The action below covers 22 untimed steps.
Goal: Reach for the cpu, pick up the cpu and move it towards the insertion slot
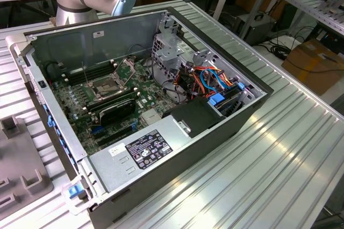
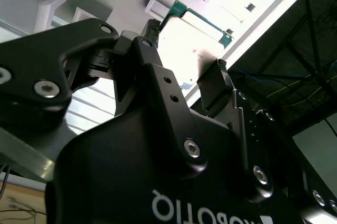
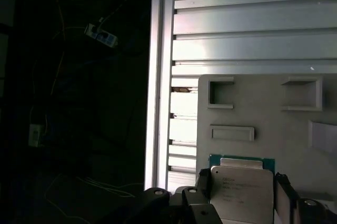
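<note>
"Chip (image 3: 242, 190) first: where does it lie?"

"Flat on the gray plate (image 3: 295, 129), silver lid up and green edge showing, near the plate's flat bar (image 3: 232, 133)."

"And the pincer (image 3: 242, 184)?"

"Set around the chip, over the plate. Whether it is clenched on the chip or merely bracketing it, I cannot tell."

"How would this pick be done well?"

"I'd judge that it should be centred and square on opposite edges, with a light squeeze. The chip should be kept level so it comes off the plate without scraping or tipping."

"Counts?"

"One chip, one pincer, and one plate with two bracket-shaped ridges (image 3: 221, 93) and one bar. In the exterior view there is one socket (image 1: 107, 85), inside one computer case (image 1: 80, 41) on the bench (image 1: 279, 148). It lies to the right of the plate in that view."
</note>
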Tool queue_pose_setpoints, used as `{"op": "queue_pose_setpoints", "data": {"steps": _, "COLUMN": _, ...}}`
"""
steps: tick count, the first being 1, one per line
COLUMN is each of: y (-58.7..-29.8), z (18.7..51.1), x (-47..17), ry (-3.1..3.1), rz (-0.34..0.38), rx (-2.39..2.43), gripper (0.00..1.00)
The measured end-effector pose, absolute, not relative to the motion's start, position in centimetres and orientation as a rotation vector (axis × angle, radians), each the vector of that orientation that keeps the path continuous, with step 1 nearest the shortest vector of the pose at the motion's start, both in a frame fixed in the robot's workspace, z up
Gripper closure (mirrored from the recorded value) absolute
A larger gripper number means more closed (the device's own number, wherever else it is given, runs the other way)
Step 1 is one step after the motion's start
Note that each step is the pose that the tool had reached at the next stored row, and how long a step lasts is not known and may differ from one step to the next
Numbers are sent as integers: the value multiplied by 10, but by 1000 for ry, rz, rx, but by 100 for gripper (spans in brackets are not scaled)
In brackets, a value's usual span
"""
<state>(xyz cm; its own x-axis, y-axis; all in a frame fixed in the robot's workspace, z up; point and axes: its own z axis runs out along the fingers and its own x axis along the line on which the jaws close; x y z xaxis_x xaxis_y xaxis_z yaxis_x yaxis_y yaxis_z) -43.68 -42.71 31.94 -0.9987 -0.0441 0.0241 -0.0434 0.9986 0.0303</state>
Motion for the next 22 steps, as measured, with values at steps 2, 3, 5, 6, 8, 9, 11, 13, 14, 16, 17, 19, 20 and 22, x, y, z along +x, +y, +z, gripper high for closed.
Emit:
{"op": "queue_pose_setpoints", "data": {"steps": 2, "y": -427, "z": 321, "x": -437, "ry": -3115, "rz": -46, "rx": 68, "gripper": 45}}
{"op": "queue_pose_setpoints", "data": {"steps": 3, "y": -427, "z": 321, "x": -437, "ry": -3116, "rz": -46, "rx": 68, "gripper": 45}}
{"op": "queue_pose_setpoints", "data": {"steps": 5, "y": -427, "z": 324, "x": -437, "ry": -3116, "rz": -46, "rx": 68, "gripper": 45}}
{"op": "queue_pose_setpoints", "data": {"steps": 6, "y": -427, "z": 326, "x": -437, "ry": -3116, "rz": -46, "rx": 68, "gripper": 45}}
{"op": "queue_pose_setpoints", "data": {"steps": 8, "y": -427, "z": 332, "x": -437, "ry": -3116, "rz": -46, "rx": 68, "gripper": 45}}
{"op": "queue_pose_setpoints", "data": {"steps": 9, "y": -427, "z": 335, "x": -437, "ry": -3116, "rz": -46, "rx": 68, "gripper": 45}}
{"op": "queue_pose_setpoints", "data": {"steps": 11, "y": -427, "z": 343, "x": -437, "ry": -3116, "rz": -46, "rx": 68, "gripper": 45}}
{"op": "queue_pose_setpoints", "data": {"steps": 13, "y": -427, "z": 345, "x": -437, "ry": -3116, "rz": -47, "rx": 68, "gripper": 45}}
{"op": "queue_pose_setpoints", "data": {"steps": 14, "y": -427, "z": 345, "x": -437, "ry": -3116, "rz": -47, "rx": 68, "gripper": 45}}
{"op": "queue_pose_setpoints", "data": {"steps": 16, "y": -427, "z": 345, "x": -437, "ry": -3116, "rz": -46, "rx": 68, "gripper": 45}}
{"op": "queue_pose_setpoints", "data": {"steps": 17, "y": -427, "z": 347, "x": -437, "ry": -3116, "rz": -46, "rx": 68, "gripper": 45}}
{"op": "queue_pose_setpoints", "data": {"steps": 19, "y": -427, "z": 350, "x": -437, "ry": -3116, "rz": -46, "rx": 68, "gripper": 45}}
{"op": "queue_pose_setpoints", "data": {"steps": 20, "y": -427, "z": 352, "x": -437, "ry": -3116, "rz": -46, "rx": 68, "gripper": 45}}
{"op": "queue_pose_setpoints", "data": {"steps": 22, "y": -427, "z": 359, "x": -437, "ry": -3116, "rz": -46, "rx": 68, "gripper": 45}}
